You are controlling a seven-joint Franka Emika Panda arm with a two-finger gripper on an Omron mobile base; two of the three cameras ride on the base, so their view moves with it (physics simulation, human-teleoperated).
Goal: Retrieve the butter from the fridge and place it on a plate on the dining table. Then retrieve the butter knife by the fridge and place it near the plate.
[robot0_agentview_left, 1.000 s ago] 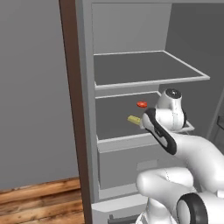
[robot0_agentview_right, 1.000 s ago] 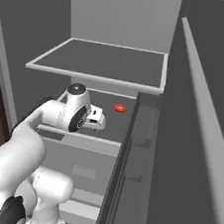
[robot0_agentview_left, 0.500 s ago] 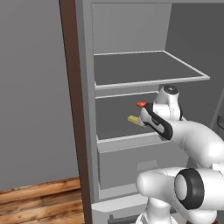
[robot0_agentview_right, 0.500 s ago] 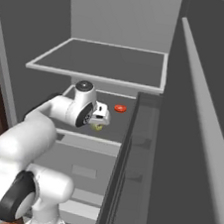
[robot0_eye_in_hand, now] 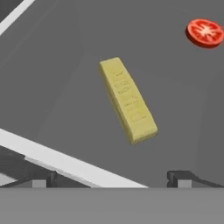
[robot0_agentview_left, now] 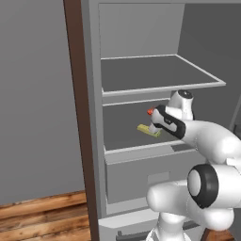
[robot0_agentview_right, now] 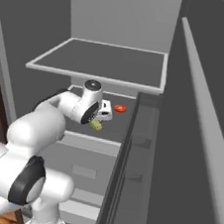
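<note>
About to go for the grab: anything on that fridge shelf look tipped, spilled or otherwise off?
Nothing stands out. The butter lies flat on the fridge shelf, whole, set slantwise to the shelf's front edge. A red tomato slice lies flat apart from it. The open gripper is short of the butter, touching nothing.

arm: the white robot arm has reached farther into the open light-grey fridge point(robot0_agentview_left: 94, 117), its elbow now slightly higher
gripper: the two-finger gripper point(robot0_eye_in_hand: 113, 179) has moved in from the shelf's near edge to just above the small pale-yellow rectangular butter stick point(robot0_eye_in_hand: 127, 99)
butter stick in left base view: now partly covered by the hand point(robot0_agentview_left: 148, 130)
</note>
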